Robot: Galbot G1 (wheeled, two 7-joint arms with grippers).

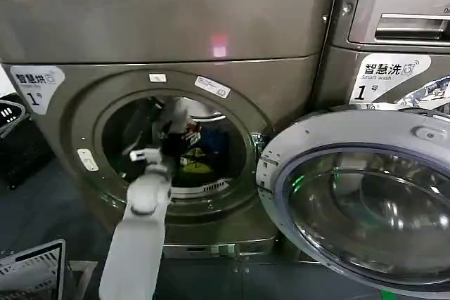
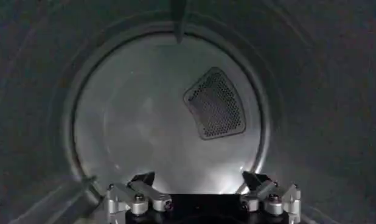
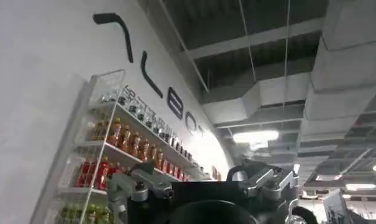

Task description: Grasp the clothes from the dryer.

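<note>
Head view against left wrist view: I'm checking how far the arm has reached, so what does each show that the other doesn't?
Head alone: the bronze-grey metal dryer from outside, its swung-open round glass door, and small yellow-green, white and dark blue clothes in the porthole. Left wrist alone: the drum's pale back wall with a perforated vent. Both: the left gripper, open, inside the drum.
</note>
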